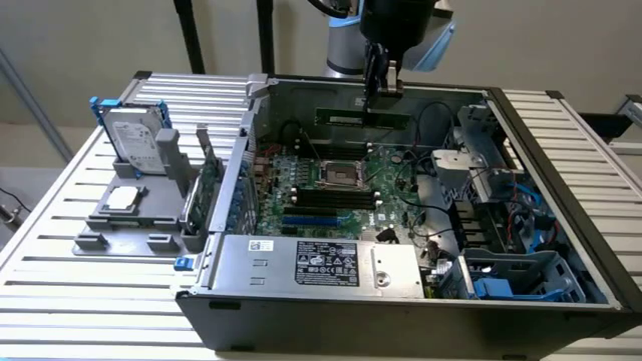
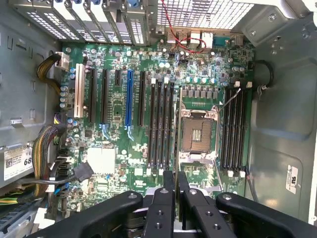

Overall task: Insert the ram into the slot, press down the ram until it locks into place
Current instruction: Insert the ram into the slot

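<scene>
**Ram held above the case, not yet in the slot**

Step in hand: carry and approach, insertion not started.

The pincer [image 1: 383, 96] is clenched on the top edge of the ram [image 1: 363, 117], gripping it near the middle of the stick. The ram hangs level with its long edge down. It is in the air over the far part of the open case [image 1: 401, 323], well apart from the motherboard [image 1: 276, 218]. It touches nothing but the pincer.

In the wrist view the pincer [image 2: 176, 174] looks straight down on the board, jaws close together with only a thin gap. The black memory slots [image 2: 165, 124] lie in parallel rows just beside the processor socket [image 2: 197, 131], with more rows on its other side. All look empty. I cannot tell which slot is the target.

In the exterior view the slots [image 1: 326, 197] sit near the socket [image 1: 336, 174], nearer the camera than the ram.

Judgement: seating calls for the stick's edge to run parallel along one slot and be centred end to end. The descent must be straight, then an even downward push. An uneven push could tilt the stick.
</scene>
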Controlling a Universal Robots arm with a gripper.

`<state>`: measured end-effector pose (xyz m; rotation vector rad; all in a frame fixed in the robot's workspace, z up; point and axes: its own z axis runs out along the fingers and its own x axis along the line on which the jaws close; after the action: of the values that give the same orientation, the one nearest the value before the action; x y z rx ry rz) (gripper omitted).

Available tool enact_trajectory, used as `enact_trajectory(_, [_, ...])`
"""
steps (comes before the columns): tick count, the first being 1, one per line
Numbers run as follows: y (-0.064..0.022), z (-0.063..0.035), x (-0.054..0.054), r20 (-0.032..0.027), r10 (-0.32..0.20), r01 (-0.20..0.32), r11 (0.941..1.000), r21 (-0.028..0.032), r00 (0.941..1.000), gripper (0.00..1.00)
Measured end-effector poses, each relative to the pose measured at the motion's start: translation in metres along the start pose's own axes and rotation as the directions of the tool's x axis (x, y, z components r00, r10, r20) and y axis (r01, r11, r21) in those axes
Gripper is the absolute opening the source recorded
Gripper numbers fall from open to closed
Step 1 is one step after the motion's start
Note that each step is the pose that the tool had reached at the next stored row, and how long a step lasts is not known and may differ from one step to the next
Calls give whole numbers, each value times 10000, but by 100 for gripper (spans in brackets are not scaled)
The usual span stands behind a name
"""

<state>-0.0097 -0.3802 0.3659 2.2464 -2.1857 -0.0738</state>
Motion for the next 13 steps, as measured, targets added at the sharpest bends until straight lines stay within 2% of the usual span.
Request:
enact_trajectory(6, [8, 16, 1, -3, -2, 2, 10000, 5, 10000, 14])
enact_trajectory(13, [120, 133, 12, -22, -1, 1, 10000, 5, 10000, 14])
